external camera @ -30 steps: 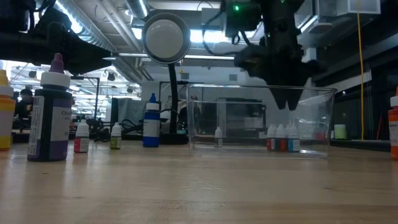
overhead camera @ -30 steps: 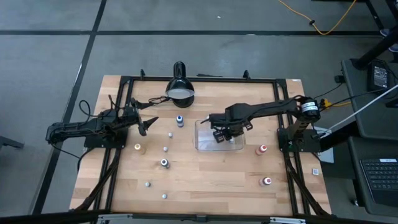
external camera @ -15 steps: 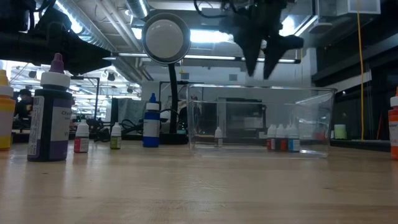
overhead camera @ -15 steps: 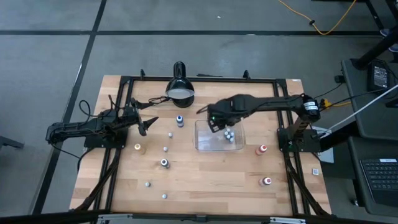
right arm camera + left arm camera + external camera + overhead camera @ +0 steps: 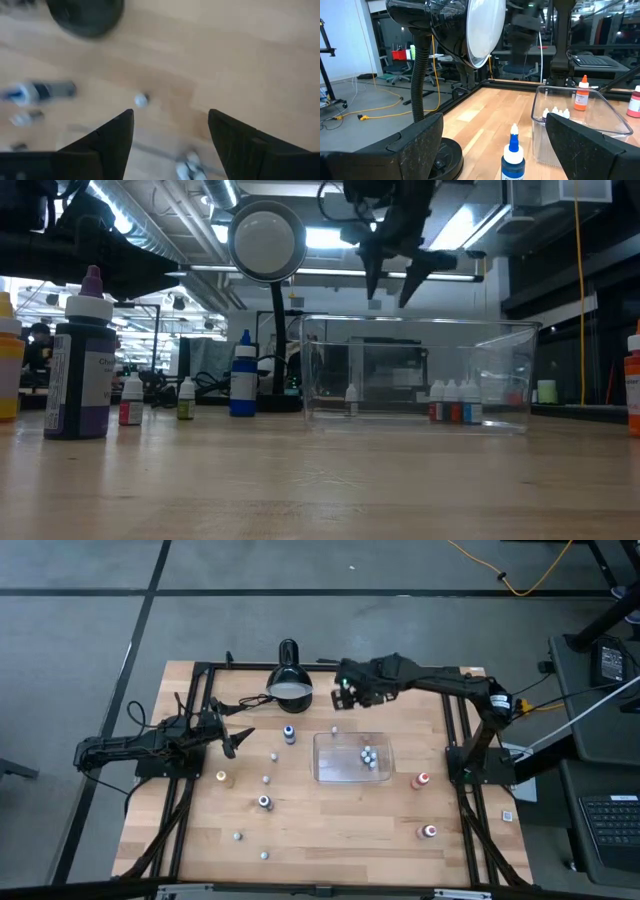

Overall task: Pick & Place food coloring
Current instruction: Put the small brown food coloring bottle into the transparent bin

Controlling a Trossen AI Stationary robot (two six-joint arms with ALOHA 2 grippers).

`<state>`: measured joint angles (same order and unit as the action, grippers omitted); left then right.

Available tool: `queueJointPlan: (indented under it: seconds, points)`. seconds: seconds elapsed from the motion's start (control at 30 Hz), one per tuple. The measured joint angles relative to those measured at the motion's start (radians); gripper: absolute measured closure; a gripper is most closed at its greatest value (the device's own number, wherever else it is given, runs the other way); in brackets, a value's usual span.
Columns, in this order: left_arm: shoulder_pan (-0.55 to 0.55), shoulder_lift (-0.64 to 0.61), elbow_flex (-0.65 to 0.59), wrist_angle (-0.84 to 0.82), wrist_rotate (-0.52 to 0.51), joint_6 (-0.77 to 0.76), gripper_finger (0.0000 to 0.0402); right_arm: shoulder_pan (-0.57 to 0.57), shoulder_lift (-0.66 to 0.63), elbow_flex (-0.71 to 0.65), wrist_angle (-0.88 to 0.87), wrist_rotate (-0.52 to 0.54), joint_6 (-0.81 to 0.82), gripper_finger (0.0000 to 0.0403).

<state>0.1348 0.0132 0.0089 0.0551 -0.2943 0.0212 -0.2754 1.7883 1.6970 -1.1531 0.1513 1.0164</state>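
Observation:
Several tiny food coloring bottles (image 5: 368, 757) stand inside the clear tray (image 5: 330, 772) at mid-table. Others stand scattered on the wood: a blue-topped one (image 5: 289, 733), a tiny pale one (image 5: 334, 728) just past the tray's far edge, small ones (image 5: 266, 778) to the left, and red-topped ones (image 5: 423, 780) on the right. My right gripper (image 5: 345, 695) hangs open high over the far part of the table, beyond the tray, pointing steeply down (image 5: 392, 280). Its wrist view shows the tiny pale bottle (image 5: 141, 100) far below between the fingers. My left gripper (image 5: 240, 737) waits open at the left.
A black dome lamp (image 5: 290, 680) stands at the far edge, just left of my right gripper. A large purple-topped bottle (image 5: 82, 370) and an orange one (image 5: 8, 370) stand near the low camera. Bare wood lies toward the near edge (image 5: 340, 840).
My right gripper has risen out of the tray and gone toward the table's far edge, turning and tipping as it went, and its fingers have opened. The bottles in the tray have stayed standing where they were.

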Motion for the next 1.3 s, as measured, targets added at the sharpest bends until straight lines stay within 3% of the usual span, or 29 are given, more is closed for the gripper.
queueJointPlan:
  seconds: [0.27,0.5,1.3]
  points:
    - [0.0,0.0,0.0,0.0,0.0,0.0,0.0054,-0.127,0.088,0.0,0.099,-0.154,0.026,0.0146]
    - [0.0,0.0,0.0,0.0,0.0,0.0,0.0054,-0.154,0.201,-0.001,0.109,-0.29,0.026,0.0146]
    - [0.0,0.0,0.0,0.0,0.0,0.0,0.0054,-0.098,0.352,-0.001,0.207,-0.39,0.022,0.0146]
